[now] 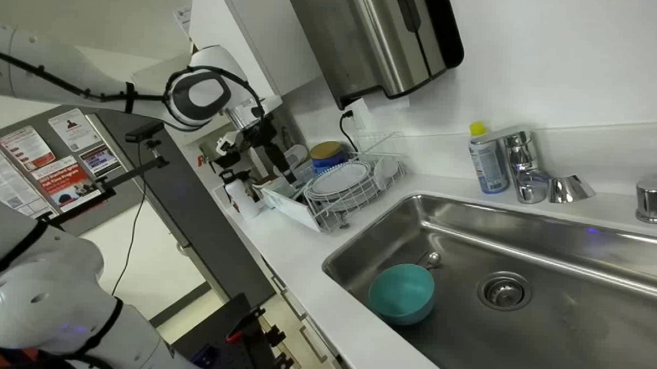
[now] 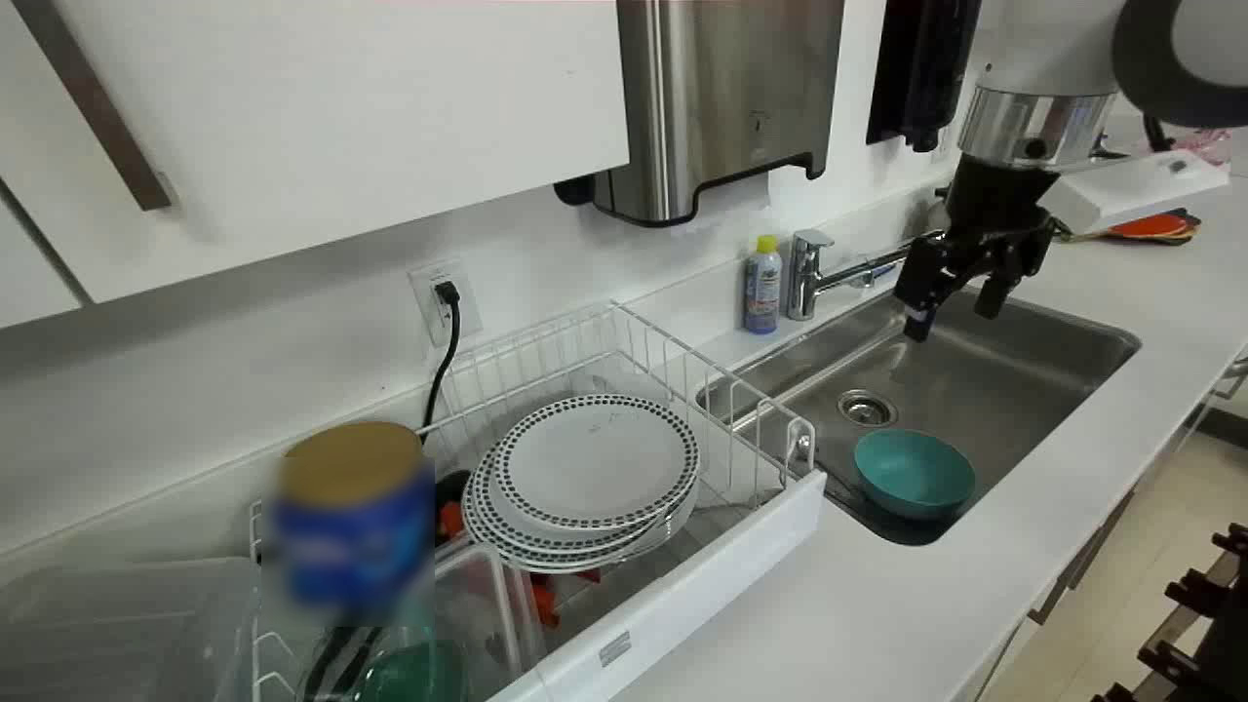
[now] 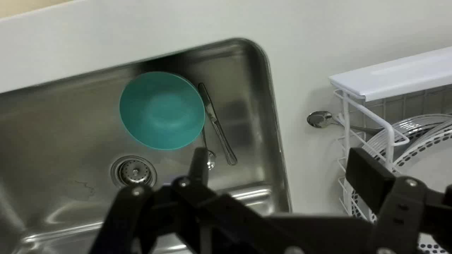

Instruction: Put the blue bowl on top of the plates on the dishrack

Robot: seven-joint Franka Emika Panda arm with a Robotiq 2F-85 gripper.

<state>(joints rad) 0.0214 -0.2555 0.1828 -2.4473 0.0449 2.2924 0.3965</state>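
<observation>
My hand (image 3: 283, 170) hangs spread and empty. The blue bowl (image 3: 162, 111) sits mouth-up in the sink (image 3: 63, 141), beside a knife (image 3: 218, 125); I should move across above the bowl and descend, straddling the bowl's rim opposite the knife, then squeeze.

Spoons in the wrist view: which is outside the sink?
The spoon whose handle passes behind wires of the rack; the other spoon is in the sink, near the knife.

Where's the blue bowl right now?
In the wrist view, the blue bowl is in the sink, just left of the knife and above the drain in the picture.
</observation>
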